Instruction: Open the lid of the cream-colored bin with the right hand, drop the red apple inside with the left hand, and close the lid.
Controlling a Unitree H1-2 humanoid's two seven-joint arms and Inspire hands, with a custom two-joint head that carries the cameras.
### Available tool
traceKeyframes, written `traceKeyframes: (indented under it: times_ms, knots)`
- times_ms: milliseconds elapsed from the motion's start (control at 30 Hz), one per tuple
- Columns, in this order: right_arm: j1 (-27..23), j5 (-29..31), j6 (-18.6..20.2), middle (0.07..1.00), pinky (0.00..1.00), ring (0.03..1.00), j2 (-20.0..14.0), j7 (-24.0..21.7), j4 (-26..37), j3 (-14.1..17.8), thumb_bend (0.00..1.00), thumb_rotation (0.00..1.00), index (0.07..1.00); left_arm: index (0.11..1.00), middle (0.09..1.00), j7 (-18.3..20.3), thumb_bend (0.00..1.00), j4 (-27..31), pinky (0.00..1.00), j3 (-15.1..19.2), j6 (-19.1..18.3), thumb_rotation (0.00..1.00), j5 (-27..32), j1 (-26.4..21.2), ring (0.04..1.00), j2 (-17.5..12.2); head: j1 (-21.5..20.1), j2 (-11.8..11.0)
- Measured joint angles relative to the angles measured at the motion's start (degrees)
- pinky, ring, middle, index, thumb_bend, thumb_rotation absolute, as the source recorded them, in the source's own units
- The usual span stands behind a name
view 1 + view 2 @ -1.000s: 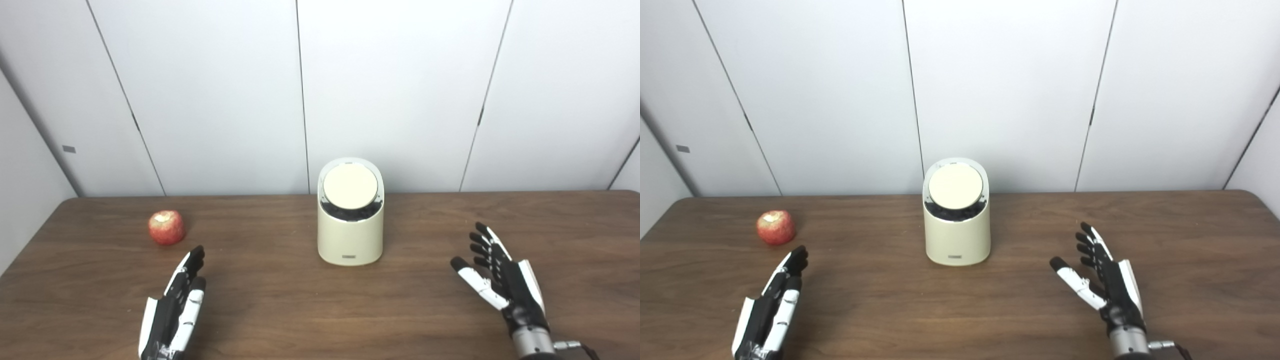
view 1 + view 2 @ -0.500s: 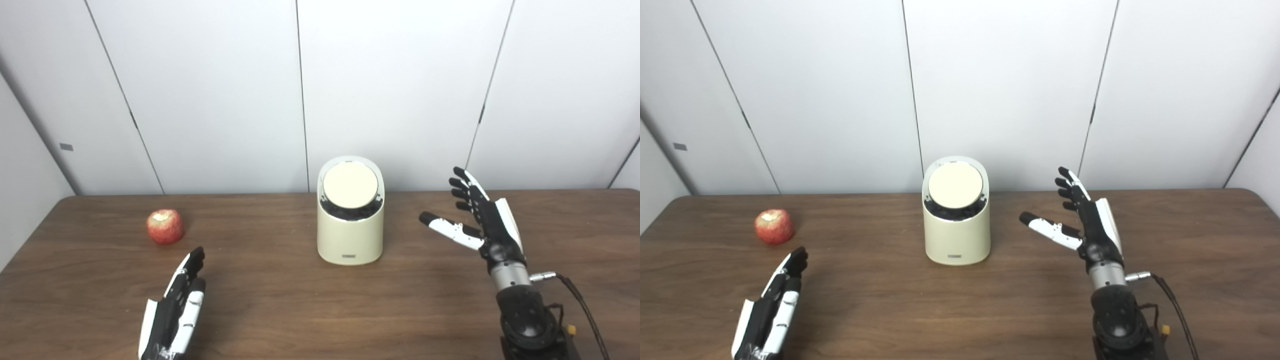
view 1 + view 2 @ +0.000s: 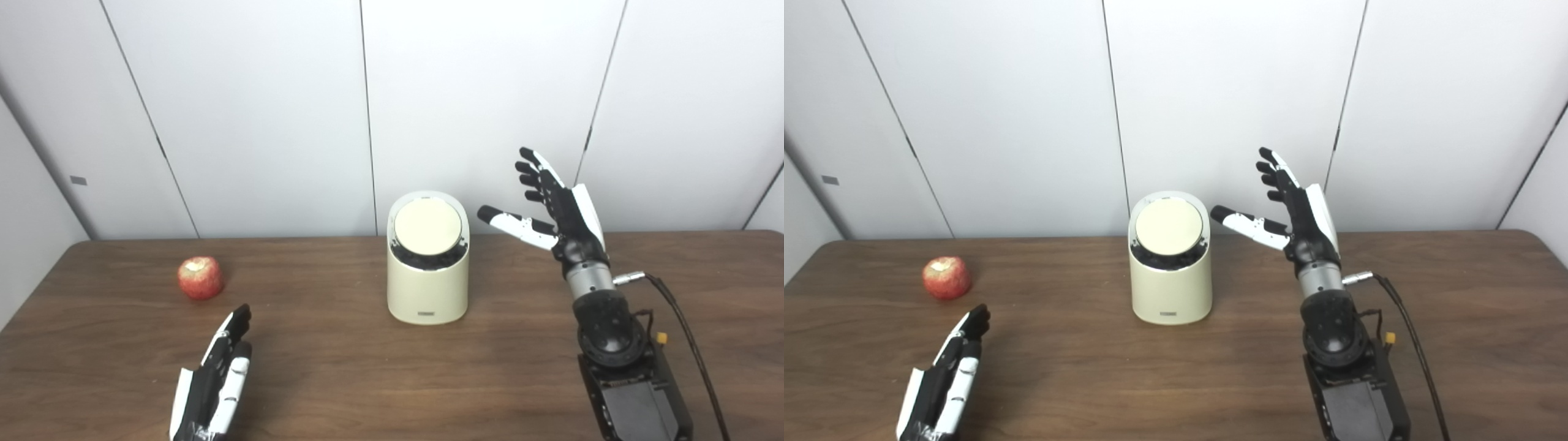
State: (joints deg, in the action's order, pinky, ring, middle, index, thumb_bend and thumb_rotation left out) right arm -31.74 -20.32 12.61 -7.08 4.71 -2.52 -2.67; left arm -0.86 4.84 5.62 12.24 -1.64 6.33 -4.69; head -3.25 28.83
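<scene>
- Right now the cream-colored bin (image 3: 428, 269) stands upright near the middle of the table (image 3: 343, 367), toward the far edge, with its round lid (image 3: 427, 226) shut and tilted toward me.
- Around the lid's lower rim a dark gap shows; what is inside the bin I cannot tell.
- My right hand (image 3: 554, 208) is raised beside the bin's upper right, fingers spread wide and holding nothing, the thumb pointing toward the lid's rim but not touching it.
- My judgement: I am on the opening step, and the lid has yet to be touched.
- Risk: if I push the lid sideways rather than pressing down on it, the light-looking bin could slide or tip toward the left.
- Risk: the thumb could catch the raised rim behind the lid and miss the lid itself.
- The red apple (image 3: 200, 277) sits by the table's far left corner, well apart from the bin, with a pale patch at its top.
- My left hand (image 3: 214, 380) lies low near the front edge, fingers straight and close together, empty, just short of the apple.
- Being round, the apple could roll off toward the left edge if my fingers nudge it before closing.
</scene>
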Motion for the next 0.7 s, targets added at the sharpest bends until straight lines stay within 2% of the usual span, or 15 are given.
traceKeyframes:
  times_ms: [233,300,467,700]
  knots:
    - [-3.39,1.16,0.18,0.894,0.78,0.87,1.03,-0.5,-2.04,-0.65,0.93,0.43,0.918,0.946,0.939,-0.01,0.5,0.25,0.99,-0.06,-0.28,0.82,-0.01,0.16,0.946,0.23,0.09,0.0]
    - [-3.76,0.35,0.22,0.875,0.73,0.841,1.15,-0.46,-2.52,-1.85,0.93,0.41,0.909,0.945,0.938,-0.02,0.5,0.29,0.98,-0.06,-0.28,0.82,-0.01,0.18,0.942,0.28,0.09,0.09]
    - [-5.06,-2.78,0.17,0.876,0.73,0.85,1.02,-0.44,-5.75,-4.89,0.92,0.36,0.919,0.945,0.938,-0.02,0.49,0.35,0.98,-0.19,-0.27,0.83,-0.12,0.19,0.945,0.35,0.53,0.0]
    - [-6.32,-4.72,-0.17,0.889,0.73,0.865,0.75,-0.01,-10.34,-6.2,0.93,0.29,0.923,0.947,0.936,-0.05,0.51,0.72,0.97,-0.45,-0.29,0.83,-0.45,0.53,0.945,0.57,0.79,0.26]
